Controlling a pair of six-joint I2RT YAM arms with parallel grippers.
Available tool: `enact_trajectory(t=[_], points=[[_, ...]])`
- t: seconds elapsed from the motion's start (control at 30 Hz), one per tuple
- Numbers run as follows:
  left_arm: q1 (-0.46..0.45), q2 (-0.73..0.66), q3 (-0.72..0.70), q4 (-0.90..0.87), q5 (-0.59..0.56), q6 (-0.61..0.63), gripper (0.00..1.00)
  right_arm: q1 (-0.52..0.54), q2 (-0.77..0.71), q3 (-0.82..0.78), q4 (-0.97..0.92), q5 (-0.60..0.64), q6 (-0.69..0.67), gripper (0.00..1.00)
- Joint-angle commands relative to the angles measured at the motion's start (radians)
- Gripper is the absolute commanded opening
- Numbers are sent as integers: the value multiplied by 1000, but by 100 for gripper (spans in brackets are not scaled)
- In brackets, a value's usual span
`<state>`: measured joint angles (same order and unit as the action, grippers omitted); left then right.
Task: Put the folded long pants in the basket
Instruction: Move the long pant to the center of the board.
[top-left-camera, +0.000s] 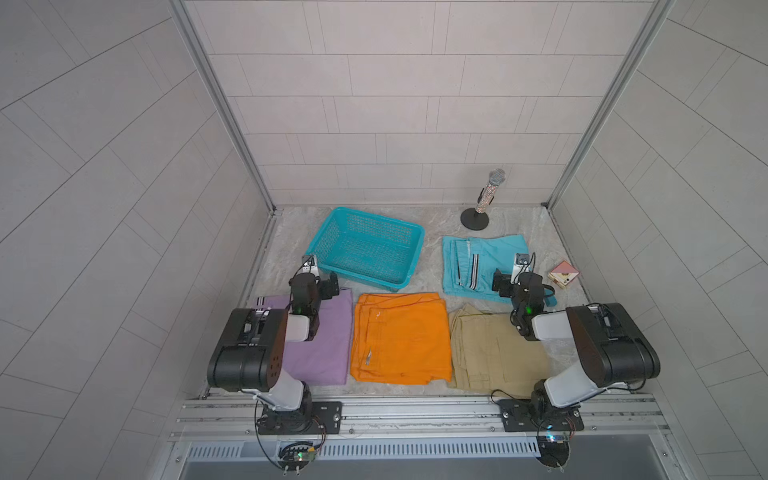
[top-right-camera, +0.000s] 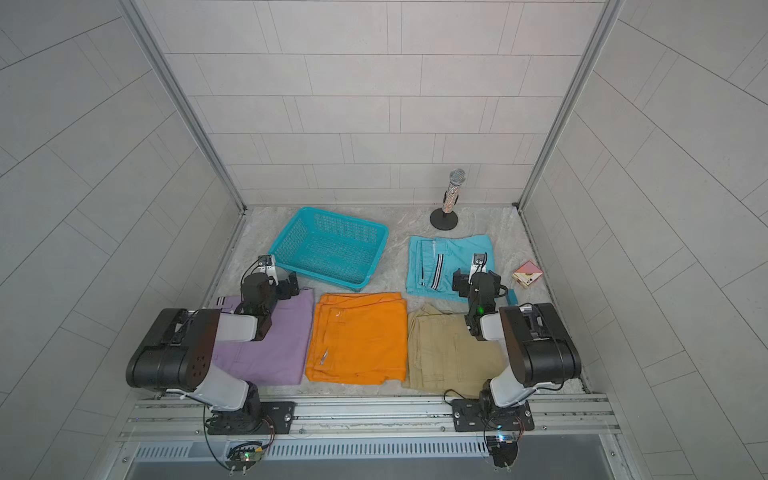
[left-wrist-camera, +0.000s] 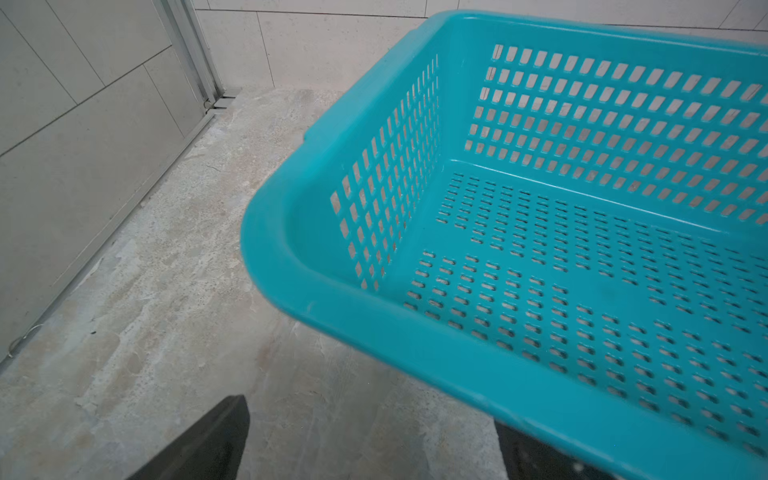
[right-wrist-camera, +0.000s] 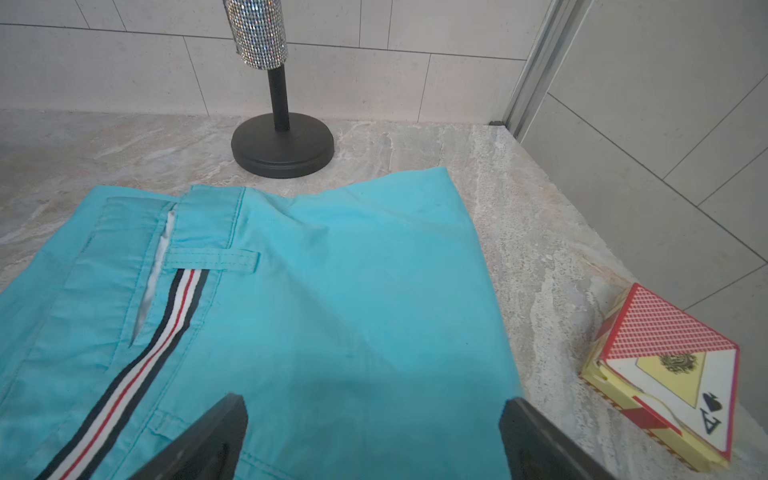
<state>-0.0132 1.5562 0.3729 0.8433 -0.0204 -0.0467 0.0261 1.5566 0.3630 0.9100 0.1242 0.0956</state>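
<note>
The empty turquoise basket (top-left-camera: 320, 235) (top-right-camera: 286, 237) stands at the back left; its near corner rim (left-wrist-camera: 291, 270) fills the left wrist view. Four folded long pants lie flat: lilac (top-left-camera: 328, 340), orange (top-left-camera: 401, 336) and khaki (top-left-camera: 490, 353) in a front row, turquoise striped (top-left-camera: 469, 257) (right-wrist-camera: 332, 291) behind the khaki. My left gripper (top-left-camera: 330, 284) (left-wrist-camera: 370, 415) is open and empty by the basket's near left corner. My right gripper (top-left-camera: 503, 284) (right-wrist-camera: 374, 403) hangs open over the turquoise pants' near right part, holding nothing.
A glittery microphone on a black round stand (top-left-camera: 482, 203) (right-wrist-camera: 282, 141) stands behind the turquoise pants. A playing-card box (top-left-camera: 563, 274) (right-wrist-camera: 665, 374) lies at the right wall. Tiled walls close in the table on three sides.
</note>
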Motion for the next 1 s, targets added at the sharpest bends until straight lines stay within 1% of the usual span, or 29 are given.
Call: enact_trajectory(t=[0.0, 0.13, 0.27, 0.47, 0.57, 0.63, 0.73, 0.8, 0.97], points=[[9, 14, 26, 46, 18, 43, 100, -8, 8, 8, 27, 0, -26, 100], [32, 11, 22, 47, 9, 11, 100, -7, 8, 9, 26, 0, -26, 100], [60, 10, -5, 102, 65, -5, 100, -14, 8, 12, 20, 4, -15, 100], [60, 12, -6, 103, 67, -6, 100, -14, 8, 11, 19, 4, -16, 100], [59, 6, -16, 114, 17, -20, 100, -14, 7, 8, 26, 12, -16, 100], [59, -11, -40, 144, -62, -53, 100, -11, 6, -7, 58, 60, -1, 100], [58, -57, -58, 120, -87, -65, 100, -11, 5, -38, 115, 104, 15, 100], [59, -72, -49, 78, -92, -66, 100, -11, 3, -31, 99, 110, 15, 100], [58, -99, -48, 79, -97, -62, 100, -6, -46, -38, 74, 155, 23, 100]])
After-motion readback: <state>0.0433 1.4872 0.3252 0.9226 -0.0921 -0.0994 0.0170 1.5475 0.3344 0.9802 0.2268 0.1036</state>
